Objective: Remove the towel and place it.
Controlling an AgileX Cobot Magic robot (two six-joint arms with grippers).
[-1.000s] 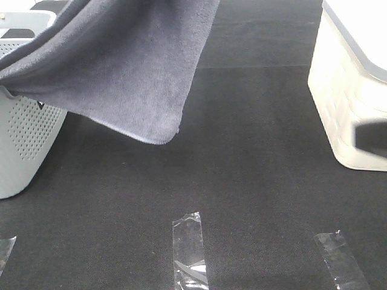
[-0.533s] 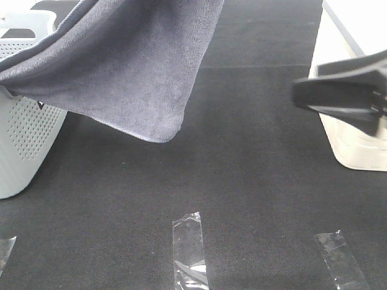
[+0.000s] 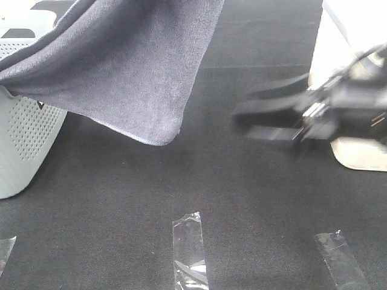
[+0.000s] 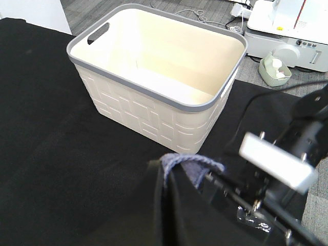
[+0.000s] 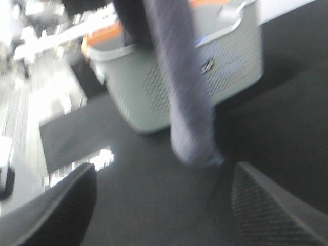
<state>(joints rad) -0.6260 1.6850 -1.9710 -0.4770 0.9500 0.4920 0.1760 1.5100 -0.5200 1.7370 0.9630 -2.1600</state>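
Note:
The greyish-lavender towel (image 3: pixel 139 66) hangs from above the frame, one end passing in front of the perforated basket (image 3: pixel 24 139) at the left, its lowest corner well above the black mat. In the left wrist view my left gripper (image 4: pixel 168 177) is shut on a bunched fold of the towel (image 4: pixel 190 163). My right gripper (image 3: pixel 249 115), blurred, stands open over the mat to the right of the towel, apart from it. The right wrist view shows the towel (image 5: pixel 184 87) hanging ahead of the open fingers (image 5: pixel 56 210), with nothing between them.
A cream basket (image 3: pixel 347 103) with a grey rim stands at the right; in the left wrist view the cream basket (image 4: pixel 154 102) is seen with nothing in it. Strips of clear tape (image 3: pixel 188 248) lie on the black mat near the front edge.
My right gripper has swept in from the right edge toward the middle, closer to the hanging towel, jaws still open. The towel and left grip have barely shifted.

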